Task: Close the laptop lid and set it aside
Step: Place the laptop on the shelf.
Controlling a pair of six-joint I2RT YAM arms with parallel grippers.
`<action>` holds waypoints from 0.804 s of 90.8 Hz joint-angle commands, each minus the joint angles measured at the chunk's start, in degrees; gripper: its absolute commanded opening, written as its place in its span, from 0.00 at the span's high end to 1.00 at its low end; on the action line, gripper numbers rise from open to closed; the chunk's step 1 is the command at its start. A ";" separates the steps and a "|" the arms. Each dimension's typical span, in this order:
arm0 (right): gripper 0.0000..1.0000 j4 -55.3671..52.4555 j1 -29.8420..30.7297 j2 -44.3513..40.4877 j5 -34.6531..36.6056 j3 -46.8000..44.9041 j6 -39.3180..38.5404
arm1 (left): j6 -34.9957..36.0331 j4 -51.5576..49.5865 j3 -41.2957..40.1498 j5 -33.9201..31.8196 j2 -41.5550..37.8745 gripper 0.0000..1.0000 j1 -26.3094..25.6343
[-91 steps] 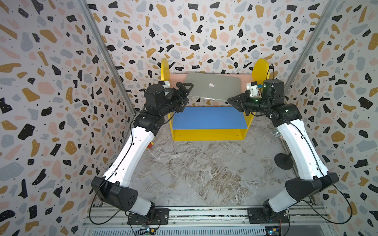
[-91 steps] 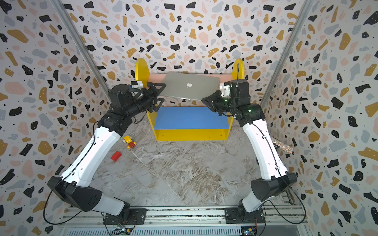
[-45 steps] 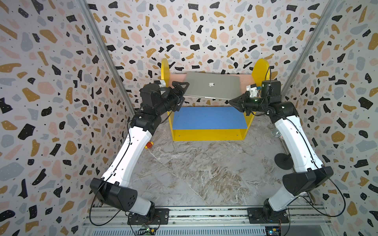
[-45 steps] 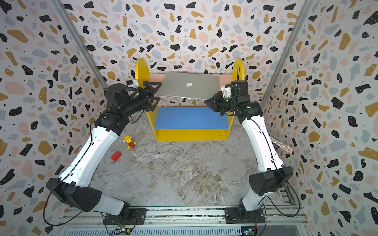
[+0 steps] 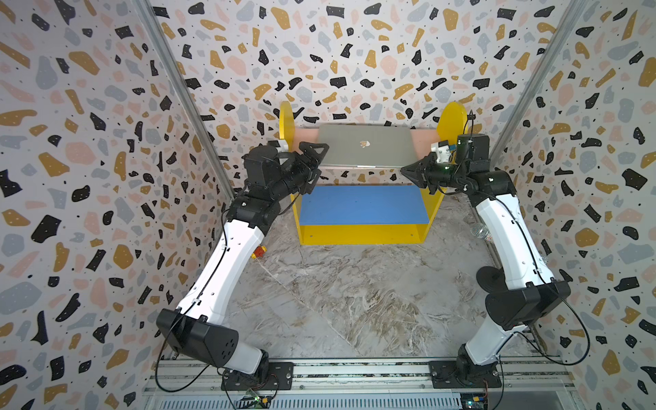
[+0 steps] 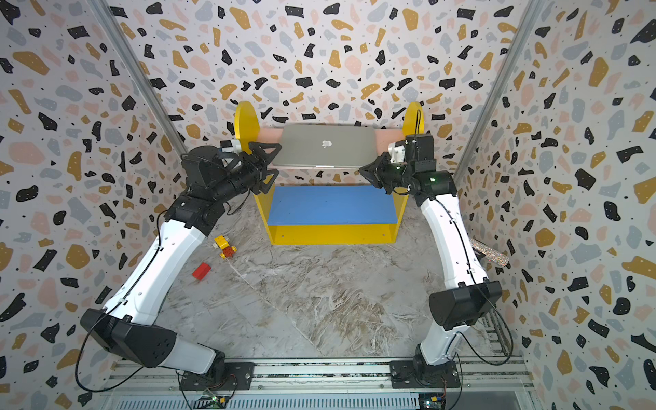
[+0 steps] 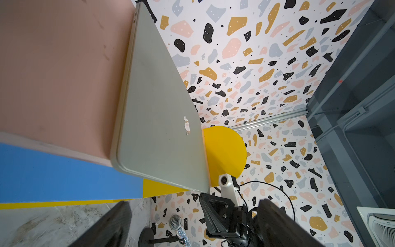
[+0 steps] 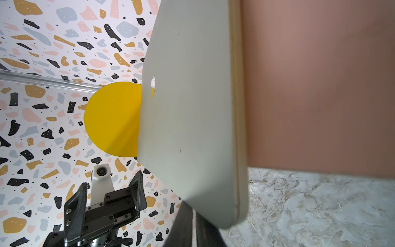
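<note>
The silver laptop (image 5: 365, 145) (image 6: 326, 145) lies shut on the pink top board (image 5: 424, 136) of a yellow shelf. Its lid (image 7: 158, 119) (image 8: 188, 107) is down, logo upward. My left gripper (image 5: 316, 163) (image 6: 269, 161) (image 7: 194, 205) stands open just off the laptop's front left corner, with nothing between its fingers. My right gripper (image 5: 404, 170) (image 6: 362, 169) (image 8: 194, 224) is shut, empty, its tips right by the front right corner. I cannot tell whether they touch it.
The yellow shelf (image 5: 362, 234) has a blue lower board (image 5: 362, 204) and stands against the back wall. A red brick (image 6: 201, 271) and a yellow toy (image 6: 224, 246) lie on the marbled floor at left. A glittery microphone (image 6: 490, 253) on a black stand (image 5: 491, 278) is at right.
My left gripper, still open, has drawn back leftward from the laptop's left edge. The right arm has shifted slightly by the right corner. The laptop has turned square to the shelf.
</note>
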 commanded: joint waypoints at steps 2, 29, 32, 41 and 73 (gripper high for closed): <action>0.89 0.62 -0.90 0.31 1.12 2.45 -0.59 | 0.57 3.12 -0.49 0.51 -1.17 0.05 0.16; 0.89 0.64 -1.43 1.61 0.87 3.76 -0.42 | 0.39 3.38 -0.30 0.42 -0.83 0.05 0.16; 0.89 0.62 -1.43 1.71 0.86 3.89 -0.42 | 0.43 3.42 -0.23 0.44 -0.81 0.05 0.16; 0.89 0.68 -1.54 2.06 0.77 4.11 -0.31 | 0.31 3.38 -0.07 0.37 -0.59 0.05 0.16; 0.89 0.62 -1.59 3.00 0.59 5.06 -0.07 | 0.20 2.98 1.96 0.22 0.72 0.05 0.11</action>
